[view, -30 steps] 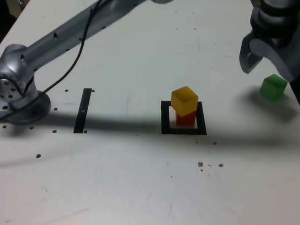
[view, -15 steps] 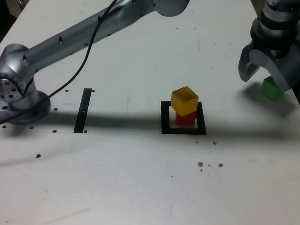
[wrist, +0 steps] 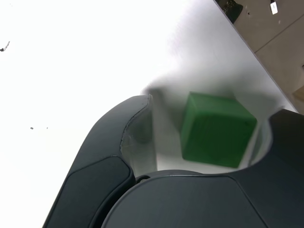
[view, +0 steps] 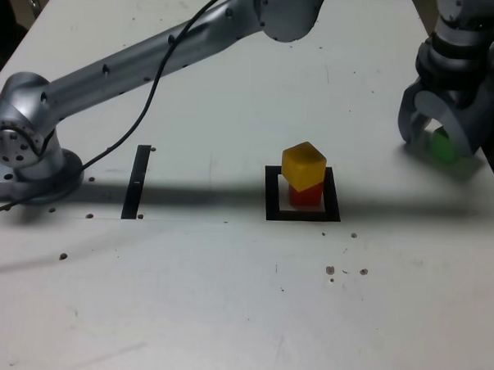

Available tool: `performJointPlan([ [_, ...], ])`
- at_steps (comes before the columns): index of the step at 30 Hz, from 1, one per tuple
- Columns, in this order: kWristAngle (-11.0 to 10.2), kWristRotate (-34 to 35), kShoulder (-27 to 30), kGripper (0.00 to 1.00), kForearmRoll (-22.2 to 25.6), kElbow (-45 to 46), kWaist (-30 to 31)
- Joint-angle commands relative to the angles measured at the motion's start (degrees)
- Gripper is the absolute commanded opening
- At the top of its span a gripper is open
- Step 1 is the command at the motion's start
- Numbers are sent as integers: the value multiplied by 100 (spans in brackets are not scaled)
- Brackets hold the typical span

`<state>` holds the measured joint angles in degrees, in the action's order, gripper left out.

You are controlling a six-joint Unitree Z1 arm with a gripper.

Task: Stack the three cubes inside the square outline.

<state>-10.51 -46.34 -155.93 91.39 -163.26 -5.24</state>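
- your green cube (view: 442,148) sits on the table at the right edge of the exterior view, upper right of the frame, between the two fingers of the gripper (view: 440,143).
- in the wrist view the green cube (wrist: 216,129) lies inside the gripper (wrist: 209,128): one dark finger (wrist: 114,142) stands apart from it with a strip of white table showing between, the other is just beside its far face. you can call the fingers part-way in, straddling the cube; whether they already press it cannot be told.
- the yellow cube (view: 303,164) rests on the red cube (view: 306,193), turned a little against it, at the centre of the exterior view.
- that pair stands inside the square outline (view: 271,204), on its white middle, well apart from the green cube.
- a straight black strip (view: 136,181) lies left of centre, near the arm's base (view: 23,155) at the left edge.
- the silver arm (view: 171,46) runs from the base across the upper part of the frame, and its shadow crosses the table past the square.
- the table (view: 225,307) is white, flat, speckled with small dark spots, mostly in the lower half.
- beyond the table's edge in the wrist view you see tan floor (wrist: 280,28).
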Motion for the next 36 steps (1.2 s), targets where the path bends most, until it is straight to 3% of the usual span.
performJointPlan([
  [1,22,27,-64,45,11,-201,-12],
  [4,40,32,-74,35,11,-239,-23],
  [14,155,72,-97,23,80,-234,-68],
  [28,249,61,237,17,234,-263,-74],
  [36,252,270,1043,17,243,644,-65],
])
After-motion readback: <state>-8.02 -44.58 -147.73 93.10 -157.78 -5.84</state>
